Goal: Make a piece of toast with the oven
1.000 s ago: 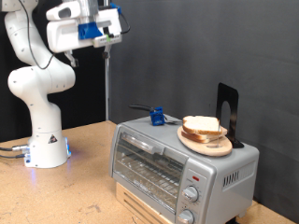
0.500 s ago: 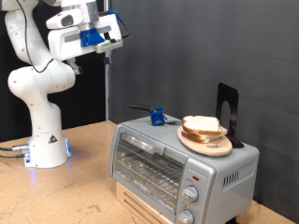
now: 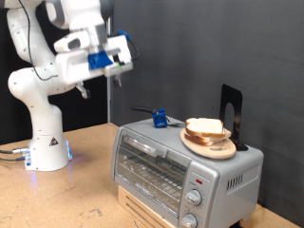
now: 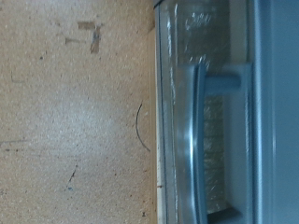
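- I am holding the gripper (image 3: pixel 118 70) high above the worktop, towards the exterior view's upper left, well apart from the oven (image 3: pixel 185 169) and touching nothing.
- Its fingers are parted; nothing shows between them.
- The piece of toast (image 3: pixel 206 128) is lying flat on a round wooden plate (image 3: pixel 209 143) on the oven's top, near its right end in the exterior view, beside a black stand (image 3: pixel 232 116).
- The slice is roughly square, so I am not reading any clear long axis; its broad pale face is pointing up.
- The oven door is looking shut, and the wrist view is showing its handle (image 4: pixel 201 140) and glass (image 4: pixel 201 37), with the handle's long axis running along the door's front edge.
- I am judging this as the approach to the door, with the bread untouched; a grasp on that handle would call for the fingers set across the bar.
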Controlling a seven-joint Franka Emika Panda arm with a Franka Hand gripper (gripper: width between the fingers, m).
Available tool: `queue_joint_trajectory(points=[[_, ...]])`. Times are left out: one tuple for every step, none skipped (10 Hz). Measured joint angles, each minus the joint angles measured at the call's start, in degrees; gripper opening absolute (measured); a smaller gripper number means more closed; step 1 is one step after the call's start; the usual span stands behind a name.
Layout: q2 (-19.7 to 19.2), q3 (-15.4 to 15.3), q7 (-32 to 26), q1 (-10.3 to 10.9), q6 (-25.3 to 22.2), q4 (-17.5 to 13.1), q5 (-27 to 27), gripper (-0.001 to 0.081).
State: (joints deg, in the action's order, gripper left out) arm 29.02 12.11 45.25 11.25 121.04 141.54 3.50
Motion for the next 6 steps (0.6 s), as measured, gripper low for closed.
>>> queue_joint_trajectory(points=[[-2.6, -0.4, 0.2, 0.0, 2.1, -0.5, 0.0, 0.0808], [-4.8, -0.7, 0.2, 0.0, 3.7, -1.4, 0.0, 0.0808], [-6.8, -1.1, 0.2, 0.2, 4.8, -2.6, 0.3, 0.0808], [-8.3, -1.4, 0.2, 0.5, 5.0, -3.8, 0.7, 0.0808], [-9.3, -1.8, 0.2, 0.8, 5.0, -4.7, 1.2, 0.0808], [-9.7, -2.1, 0.2, 0.9, 4.9, -5.1, 1.4, 0.0808]])
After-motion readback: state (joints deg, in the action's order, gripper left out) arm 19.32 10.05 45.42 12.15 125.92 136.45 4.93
